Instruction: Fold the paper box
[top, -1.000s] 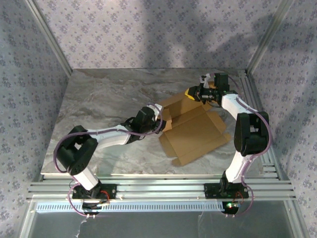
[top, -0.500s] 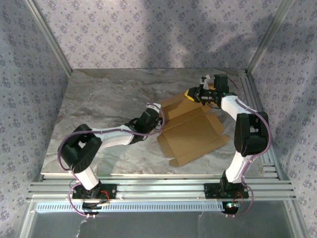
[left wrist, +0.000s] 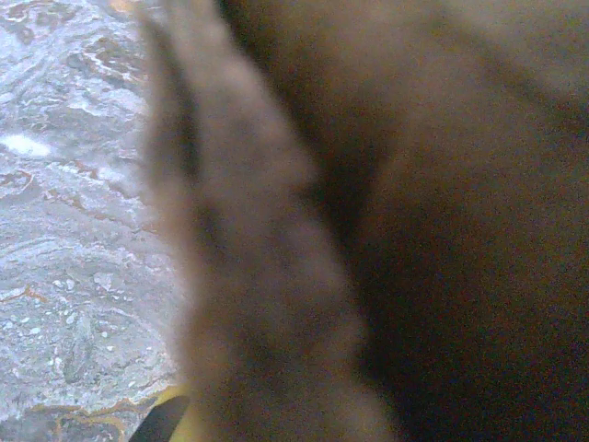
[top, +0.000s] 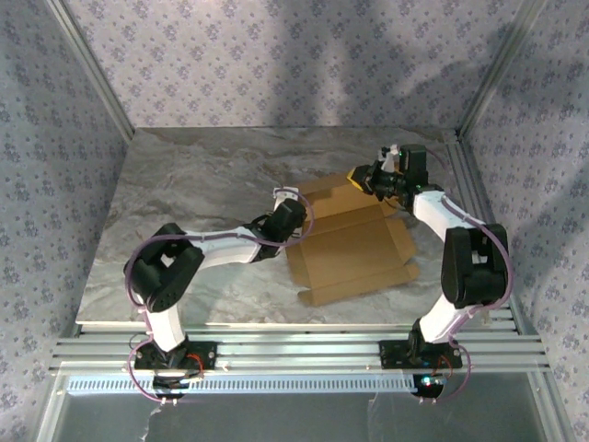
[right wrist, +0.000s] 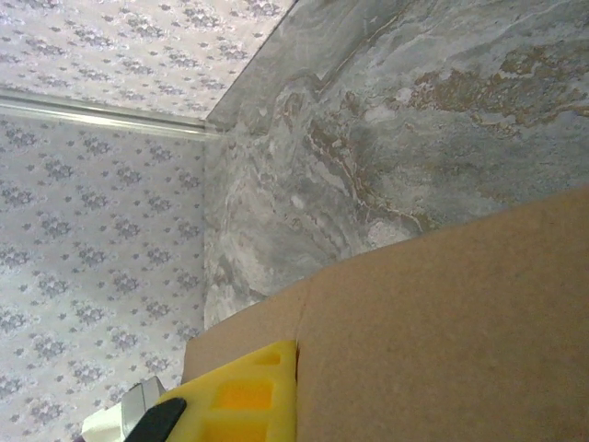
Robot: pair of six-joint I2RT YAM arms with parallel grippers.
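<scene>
Your left gripper (top: 293, 209) and right gripper (top: 370, 178) are both pinched shut on edges of the paper box (top: 354, 250). You are folding its sides; next, lift them up slowly.

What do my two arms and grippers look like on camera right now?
The left arm and right arm match: white tubular links, bulky black joint housings, thin purple cables looping alongside. The right gripper carries yellow grid-moulded finger pads.
</scene>
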